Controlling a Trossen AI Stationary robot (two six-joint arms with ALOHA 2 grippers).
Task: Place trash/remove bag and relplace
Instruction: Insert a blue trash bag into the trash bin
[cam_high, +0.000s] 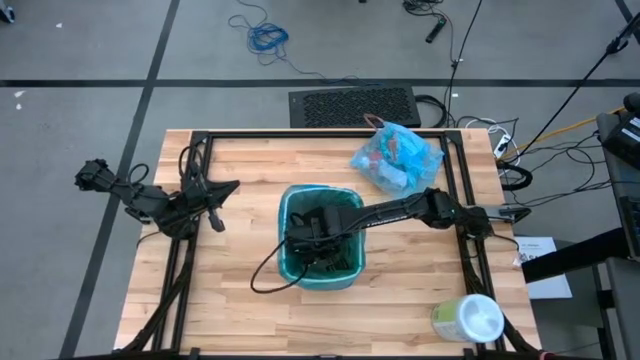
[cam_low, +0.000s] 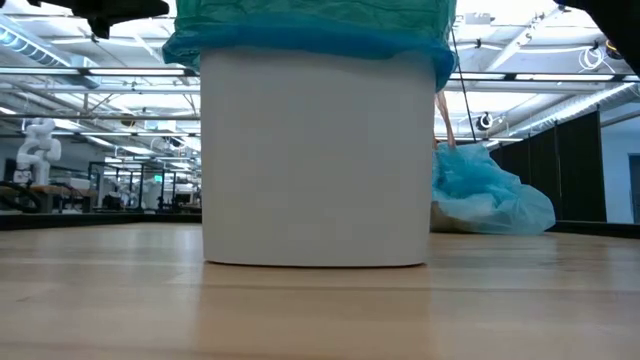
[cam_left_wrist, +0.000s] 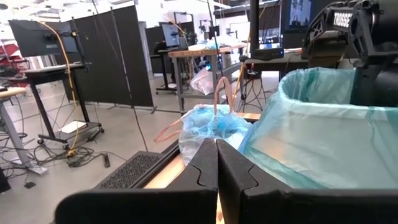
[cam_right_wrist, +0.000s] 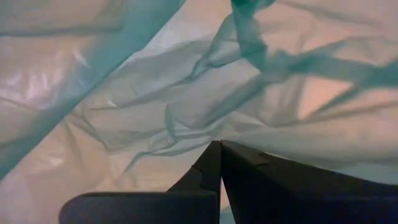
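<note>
The right gripper (cam_high: 308, 238) is down inside the white bin (cam_low: 315, 160), fingers together on nothing. The left gripper (cam_left_wrist: 217, 163) waits left, fingers together. The tied blue bag (cam_high: 396, 157) lies just behind the bin, slightly to its right.

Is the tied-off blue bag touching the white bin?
Apart. The high view shows bare wood between the blue bag and the white bin.

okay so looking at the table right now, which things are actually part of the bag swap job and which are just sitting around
Part of the job:
- white bin with the teal liner fitted in it
- filled light-blue bag, lying behind the bin
- right gripper, shut, down inside the bin

Lying about:
- wipes tub at the table's near right corner
- left gripper, shut, waiting left of the bin
</note>
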